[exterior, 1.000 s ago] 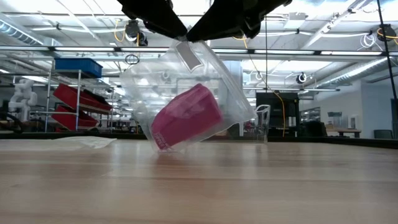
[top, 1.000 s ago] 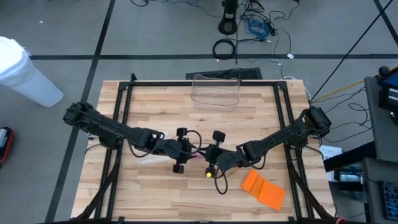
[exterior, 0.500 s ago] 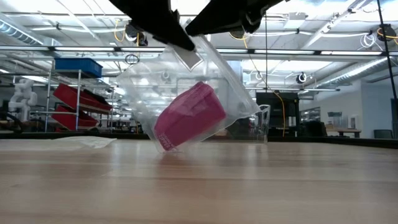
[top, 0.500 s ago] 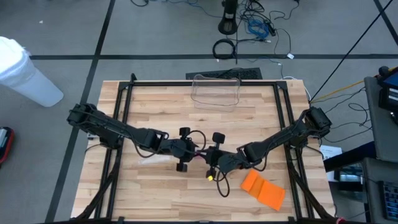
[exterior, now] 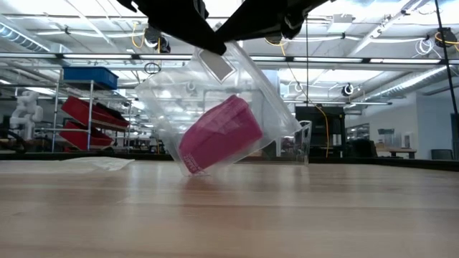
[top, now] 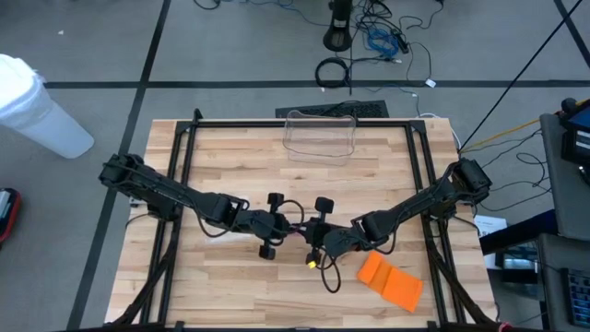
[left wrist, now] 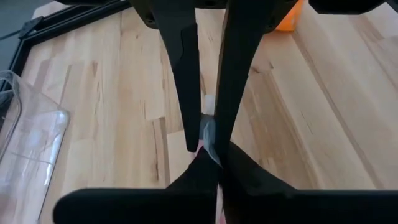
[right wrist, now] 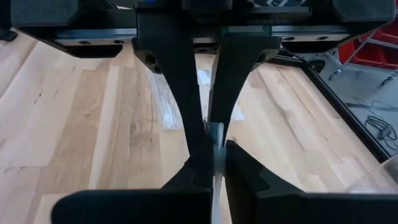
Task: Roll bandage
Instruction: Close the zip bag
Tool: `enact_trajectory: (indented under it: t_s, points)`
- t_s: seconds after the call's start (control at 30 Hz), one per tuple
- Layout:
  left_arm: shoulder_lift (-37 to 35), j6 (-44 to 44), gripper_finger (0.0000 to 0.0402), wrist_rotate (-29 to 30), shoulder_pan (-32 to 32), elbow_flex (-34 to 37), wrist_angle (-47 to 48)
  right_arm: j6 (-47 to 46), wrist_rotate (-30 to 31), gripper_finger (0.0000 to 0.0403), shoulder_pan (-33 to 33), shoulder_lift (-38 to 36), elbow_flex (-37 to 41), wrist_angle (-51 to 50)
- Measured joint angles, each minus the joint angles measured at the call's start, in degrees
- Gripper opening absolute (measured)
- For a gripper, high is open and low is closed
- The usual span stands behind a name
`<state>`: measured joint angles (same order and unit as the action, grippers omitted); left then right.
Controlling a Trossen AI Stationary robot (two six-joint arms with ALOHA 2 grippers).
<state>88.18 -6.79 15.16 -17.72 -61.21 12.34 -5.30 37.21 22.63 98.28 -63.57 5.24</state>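
A clear plastic bag (exterior: 247, 100) with a pink bandage roll (exterior: 219, 136) inside hangs tilted over the table's middle. Both grippers are shut on its top. My left gripper (top: 284, 227) comes in from the table's left and my right gripper (top: 313, 242) from the right, and they meet over the bag. In the low view the left fingers (exterior: 204, 39) and right fingers (exterior: 251, 29) close in above the bag's white label (exterior: 215, 66). From above, the grippers hide nearly all of the bag. My left gripper pinches the bag's thin top edge (left wrist: 208, 127) between its two fingers, slanting down from the table's left. The bag hangs below, tilted, and its lower corner (exterior: 188, 170) seems to rest on the table. My right gripper pinches the same top edge (right wrist: 215, 134) between its two fingers, close beside the left one. It slants down from the table's right. The bag hangs below it.
A clear plastic container (top: 320, 136) stands at the table's far middle. An orange piece (top: 390, 279) lies near the front right. A flat clear wrapper (exterior: 97, 163) lies on the left part of the table. A black frame (top: 184, 138) runs round the tabletop.
My left gripper, open a second ago beside the bag's top, has dropped a little toward the right gripper and shut on the bag's top edge. The bag has shifted slightly but stays hanging and tilted. My right gripper has kept its hold.
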Motion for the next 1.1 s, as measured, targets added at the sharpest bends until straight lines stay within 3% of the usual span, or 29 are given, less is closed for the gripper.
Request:
enact_trajectory:
  t_s: [0.77,1.1]
  points:
    - [-0.54,-0.13,0.0000,0.39,-1.58,-0.27,-0.07,0.04,-0.58,0.0006,1.85,-2.16,-0.02,-4.05]
    - [-1.95,0.23,0.0000,0.93,-4.10,-1.53,3.52,0.05,-4.87,0.0004,2.17,-2.38,-0.13,-3.76]
